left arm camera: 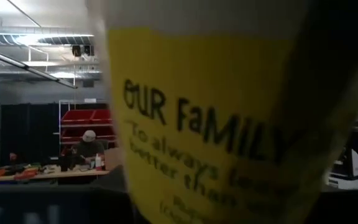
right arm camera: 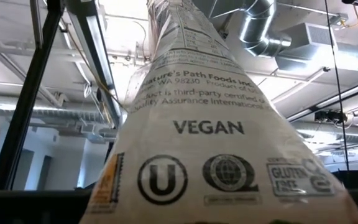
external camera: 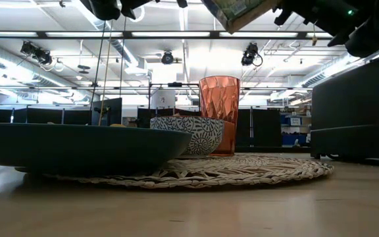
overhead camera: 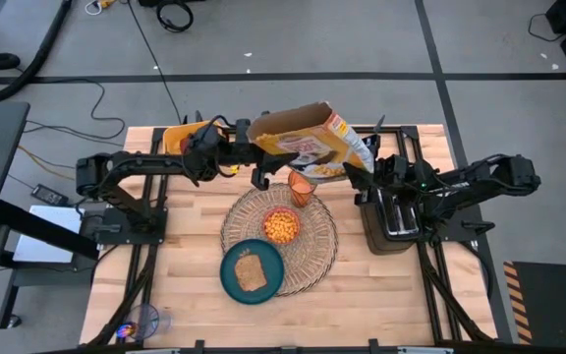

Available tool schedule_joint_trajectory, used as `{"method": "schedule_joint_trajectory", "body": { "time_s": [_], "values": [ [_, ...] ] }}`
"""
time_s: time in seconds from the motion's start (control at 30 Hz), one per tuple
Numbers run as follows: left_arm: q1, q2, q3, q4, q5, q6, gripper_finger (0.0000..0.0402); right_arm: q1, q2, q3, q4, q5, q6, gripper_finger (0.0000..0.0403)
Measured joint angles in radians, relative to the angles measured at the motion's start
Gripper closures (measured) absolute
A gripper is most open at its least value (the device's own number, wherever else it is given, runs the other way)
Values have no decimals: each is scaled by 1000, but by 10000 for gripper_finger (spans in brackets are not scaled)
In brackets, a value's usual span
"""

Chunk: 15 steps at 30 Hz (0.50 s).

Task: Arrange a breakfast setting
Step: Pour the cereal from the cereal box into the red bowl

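Note:
A yellow cereal box [overhead camera: 308, 143] hangs tilted in the air between my two grippers, above the far part of the round woven placemat [overhead camera: 317, 258]. My left gripper [overhead camera: 256, 165] is at the box's left end and my right gripper [overhead camera: 362, 169] at its right end. On the placemat stand a translucent orange cup [overhead camera: 302, 190], a small bowl of orange cereal [overhead camera: 281, 226] and, at the near edge, a teal plate with toast [overhead camera: 252, 272]. The cup [external camera: 219, 113] and bowl [external camera: 188, 135] also show in the low view. The apple and the spoon are not in view. My left gripper holds the cereal box at its left end [overhead camera: 266, 157], coming level from the table's left side; the box fills the left wrist view [left arm camera: 216, 112] and hides the fingers. The box is lifted clear and tilted. My right gripper holds the box at its right end [overhead camera: 354, 162], coming level from the table's right side. The box's printed side panel [right arm camera: 210, 137] fills the right wrist view and hides the fingers. The box is clear of the table.
A black toaster [overhead camera: 391, 218] stands right of the placemat, under my right arm. A yellow bin [overhead camera: 177, 138] sits at the far left behind my left arm. A clear glass stands at the near left of the wooden table [overhead camera: 381, 305]; the near right is bare. A person sits in the room beyond [left arm camera: 89, 144].

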Motion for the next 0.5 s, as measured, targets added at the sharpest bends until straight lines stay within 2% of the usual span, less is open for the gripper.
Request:
{"method": "schedule_joint_trajectory", "body": {
  "time_s": [0.1, 0.2, 0.33, 0.5],
  "values": [
    [1, 0, 4, 0, 0, -1, 269, 0, 0, 0, -3, 9, 0, 214],
    [5, 0, 4, 2, 0, -2, 295, 0, 0, 0, -7, 14, -2, 211],
    [32, 0, 4, 1, 4, -51, 305, -9, 0, 0, -29, 21, -6, 191],
    [75, -17, 5, 4, 9, -80, 306, -32, -2, 0, -56, 37, 5, 132]
  ]
}}
